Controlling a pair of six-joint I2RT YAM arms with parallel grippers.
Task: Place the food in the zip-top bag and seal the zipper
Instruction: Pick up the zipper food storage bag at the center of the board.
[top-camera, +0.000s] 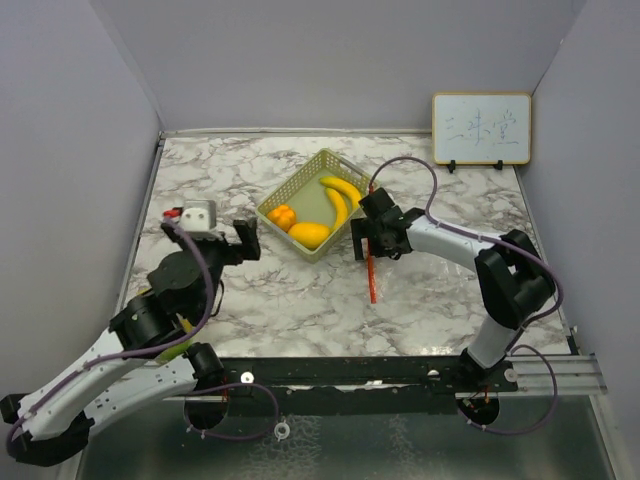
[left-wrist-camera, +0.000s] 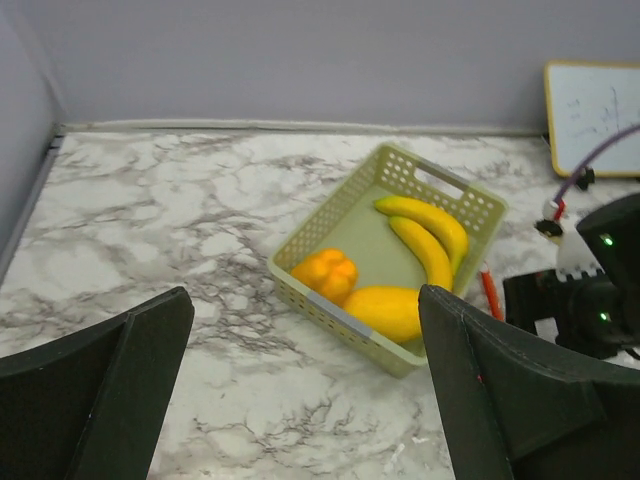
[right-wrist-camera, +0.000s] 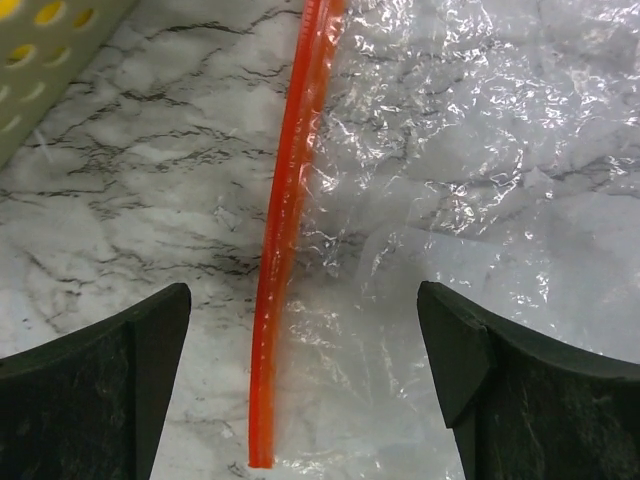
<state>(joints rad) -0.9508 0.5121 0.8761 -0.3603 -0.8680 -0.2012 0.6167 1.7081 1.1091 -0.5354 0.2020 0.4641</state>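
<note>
A pale green mesh basket (top-camera: 290, 180) holds two yellow bananas (top-camera: 340, 197), a small orange fruit cluster (top-camera: 282, 216) and a yellow oval fruit (top-camera: 308, 235). They also show in the left wrist view: bananas (left-wrist-camera: 430, 235), orange cluster (left-wrist-camera: 328, 272), yellow fruit (left-wrist-camera: 388, 310). A clear zip-top bag (right-wrist-camera: 470, 180) lies flat on the table right of the basket, its red-orange zipper (right-wrist-camera: 285, 230) along the bag's left edge (top-camera: 371, 275). My right gripper (right-wrist-camera: 305, 390) is open and empty above the zipper's middle. My left gripper (left-wrist-camera: 305, 400) is open and empty, left of the basket. Something green shows partly behind my left arm.
A small whiteboard (top-camera: 481, 128) stands at the back right against the wall. Grey walls close in the marble table on three sides. The basket's corner (right-wrist-camera: 40, 60) lies just left of the zipper. The right arm (left-wrist-camera: 580, 290) stands right of the basket.
</note>
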